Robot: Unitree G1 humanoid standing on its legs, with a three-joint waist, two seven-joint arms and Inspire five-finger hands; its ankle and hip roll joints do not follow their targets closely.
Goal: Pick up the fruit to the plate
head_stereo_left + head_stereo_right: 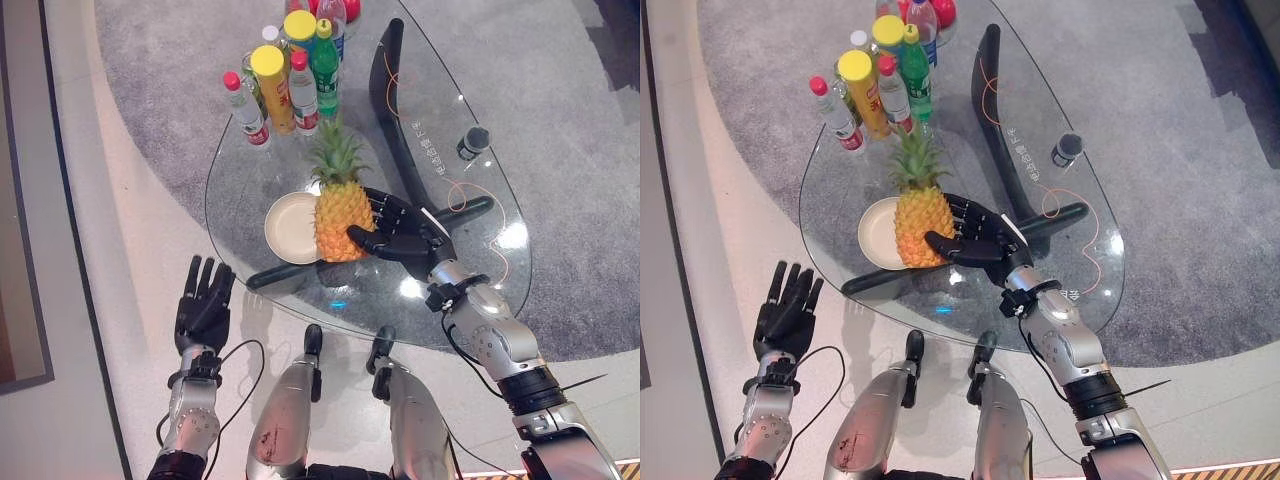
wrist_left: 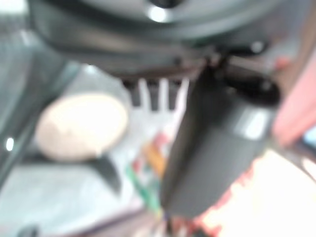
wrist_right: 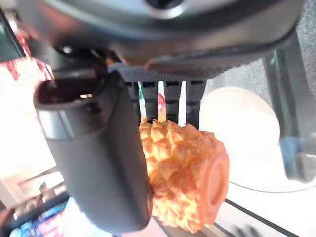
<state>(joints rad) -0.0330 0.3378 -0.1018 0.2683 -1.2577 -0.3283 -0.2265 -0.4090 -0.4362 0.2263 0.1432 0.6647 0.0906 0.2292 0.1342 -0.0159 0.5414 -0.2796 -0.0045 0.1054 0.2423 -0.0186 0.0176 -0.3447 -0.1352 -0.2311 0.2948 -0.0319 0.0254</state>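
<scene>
The pineapple (image 1: 341, 222) is tilted, with the green crown pointing up and toward the bottles and its flat base down. It is held in the air, well above the plate, overlapping the side of the plate (image 1: 290, 228) nearest the right robot hand.

The right robot hand (image 1: 400, 235) is closed around the pineapple's body from the side away from the plate: the fingers (image 3: 172, 101) wrap behind the fruit and the thumb (image 3: 98, 163) presses across its front. In the right wrist view the orange rind lies directly between thumb and fingers, with the pale plate just beyond it.

The plate lies on the glass desk (image 1: 480, 200), close to the desk's near rim. A cluster of bottles (image 1: 290, 75) stands on the desk beyond the pineapple, well apart from the plate.

The left robot hand (image 1: 203, 305) hangs beside the desk's near rim, off the glass, with fingers straight and holding nothing.
</scene>
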